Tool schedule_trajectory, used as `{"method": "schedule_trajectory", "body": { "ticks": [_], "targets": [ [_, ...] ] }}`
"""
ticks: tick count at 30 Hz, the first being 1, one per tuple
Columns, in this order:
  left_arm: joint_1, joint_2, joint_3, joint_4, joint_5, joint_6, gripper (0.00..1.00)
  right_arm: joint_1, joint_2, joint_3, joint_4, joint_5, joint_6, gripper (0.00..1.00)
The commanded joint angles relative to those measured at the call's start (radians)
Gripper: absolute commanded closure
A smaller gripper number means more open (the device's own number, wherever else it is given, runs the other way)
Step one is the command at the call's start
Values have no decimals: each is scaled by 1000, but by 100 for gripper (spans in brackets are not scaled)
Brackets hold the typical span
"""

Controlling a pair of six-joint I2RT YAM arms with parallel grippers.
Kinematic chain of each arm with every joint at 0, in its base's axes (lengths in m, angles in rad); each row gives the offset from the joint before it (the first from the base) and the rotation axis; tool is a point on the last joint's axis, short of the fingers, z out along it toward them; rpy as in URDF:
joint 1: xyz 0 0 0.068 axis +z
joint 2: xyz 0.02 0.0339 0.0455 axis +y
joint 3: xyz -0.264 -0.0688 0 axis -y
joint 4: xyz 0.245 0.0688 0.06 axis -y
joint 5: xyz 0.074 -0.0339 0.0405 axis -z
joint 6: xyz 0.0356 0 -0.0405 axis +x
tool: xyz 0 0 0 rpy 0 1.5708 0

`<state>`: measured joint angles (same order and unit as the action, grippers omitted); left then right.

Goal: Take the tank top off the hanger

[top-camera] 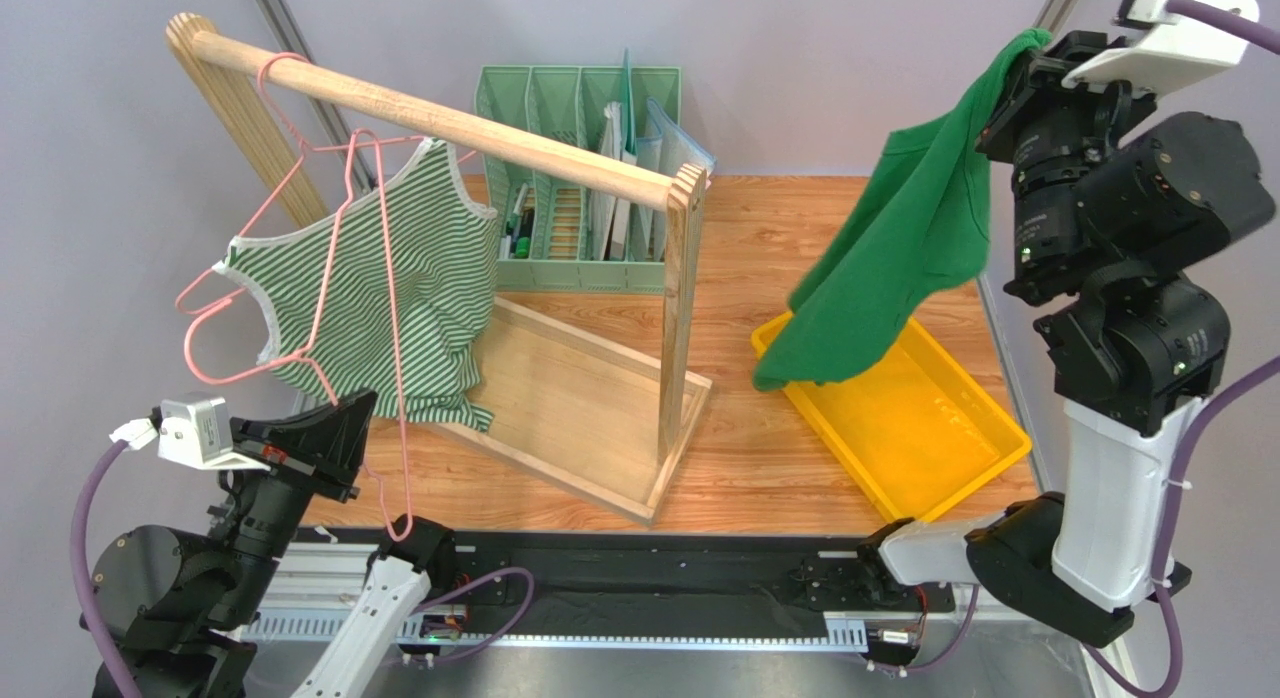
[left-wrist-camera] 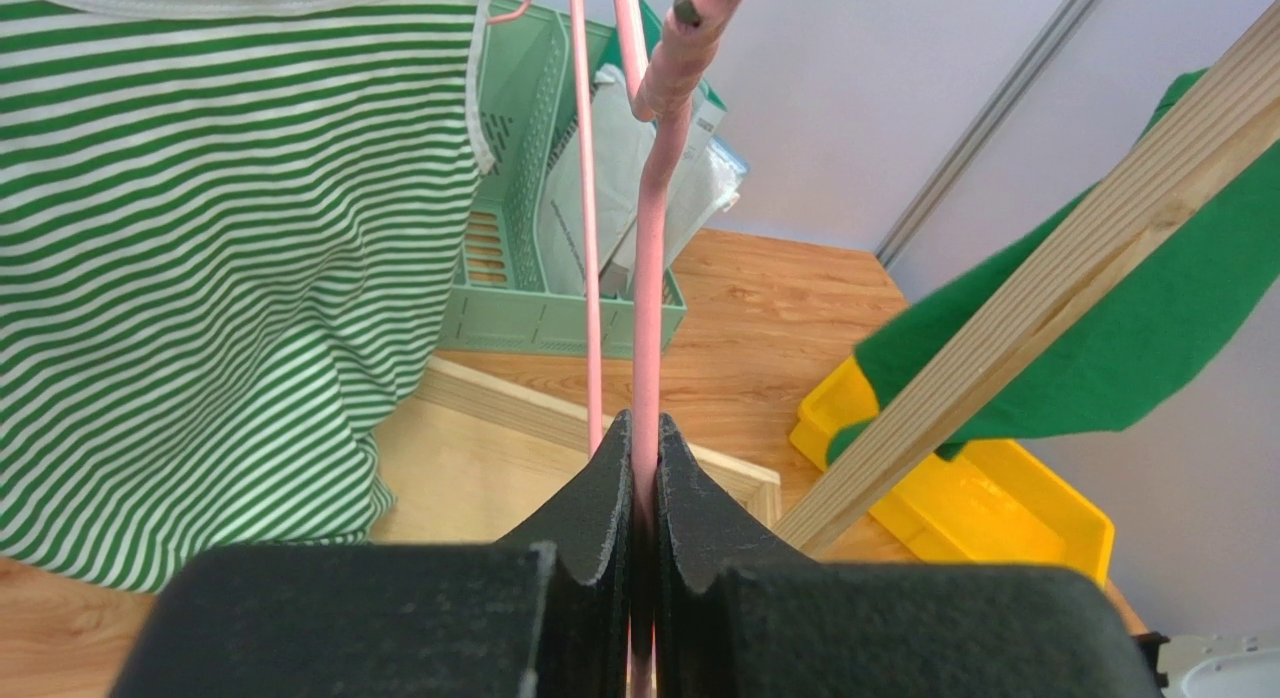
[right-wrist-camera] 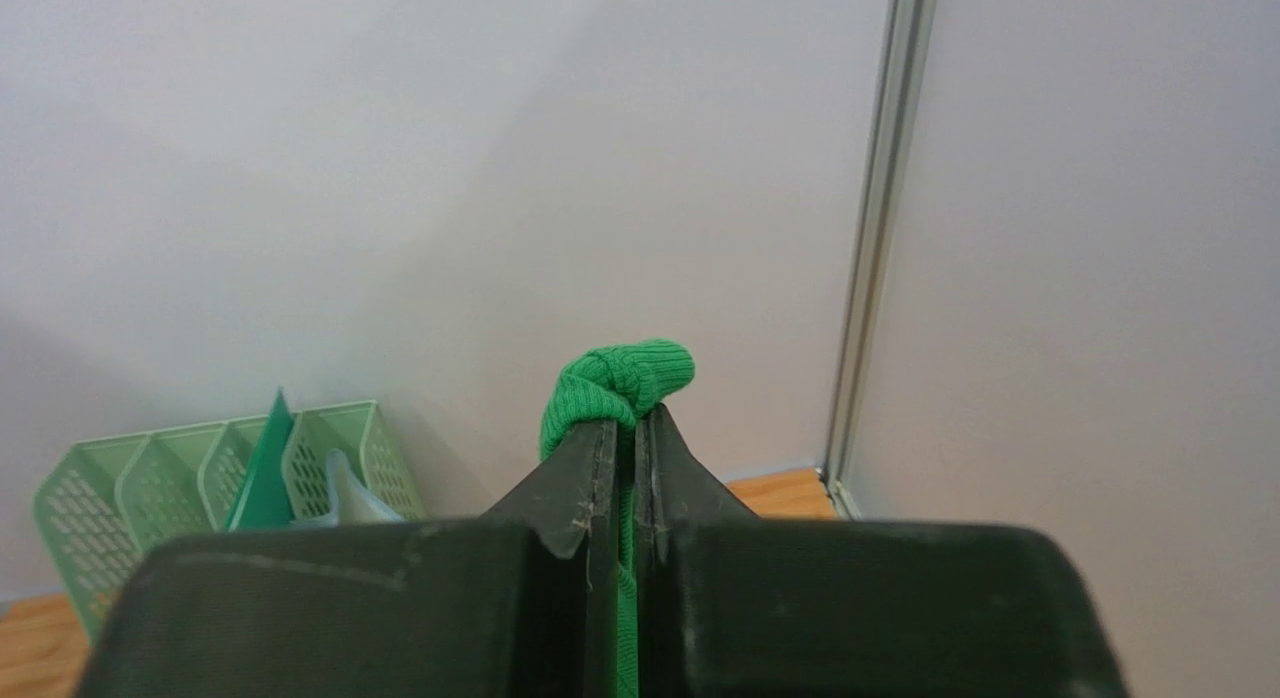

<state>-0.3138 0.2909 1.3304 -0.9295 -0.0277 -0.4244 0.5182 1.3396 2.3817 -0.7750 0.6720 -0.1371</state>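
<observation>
The right pincer (right-wrist-camera: 631, 422) grips the plain green fabric tank top (top-camera: 902, 263) high above the yellow plastic tray (top-camera: 962, 428), while the left pincer (left-wrist-camera: 643, 437) clamps the thin pink wire hanger (left-wrist-camera: 652, 293).

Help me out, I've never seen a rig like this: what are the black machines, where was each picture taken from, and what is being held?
They are two robot arms mounted on a metal frame along the front of a wooden table, each ending in a two-finger gripper. The wide picture comes from a camera above and behind them. The other two come from cameras on the wrists. The left gripper is shut on a pink hanger in front of the wooden rack, where a striped tank top hangs. The right gripper is shut on a green garment, lifted above a yellow tray. A green file organizer stands behind the rack.
</observation>
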Motion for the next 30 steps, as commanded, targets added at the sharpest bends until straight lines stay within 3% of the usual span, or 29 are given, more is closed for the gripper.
{"method": "schedule_trajectory", "body": {
  "ticks": [1, 9, 16, 23, 30],
  "targets": [
    [-2, 1, 13, -25, -14, 6, 100, -32, -11, -55, 54, 81, -38, 100],
    [-2, 2, 12, -49, -9, 3, 100, -144, 50, 27, 66, 80, -67, 100],
    [-4, 1, 9, -114, -43, -16, 100, -207, 66, -2, 72, 70, -32, 100],
    [-4, -27, 7, -157, -49, -46, 100, -320, -20, -237, 26, 12, 125, 100],
    [-2, -10, 29, -210, -38, -47, 100, -362, -134, -606, -7, -14, 281, 100]
  ]
}}
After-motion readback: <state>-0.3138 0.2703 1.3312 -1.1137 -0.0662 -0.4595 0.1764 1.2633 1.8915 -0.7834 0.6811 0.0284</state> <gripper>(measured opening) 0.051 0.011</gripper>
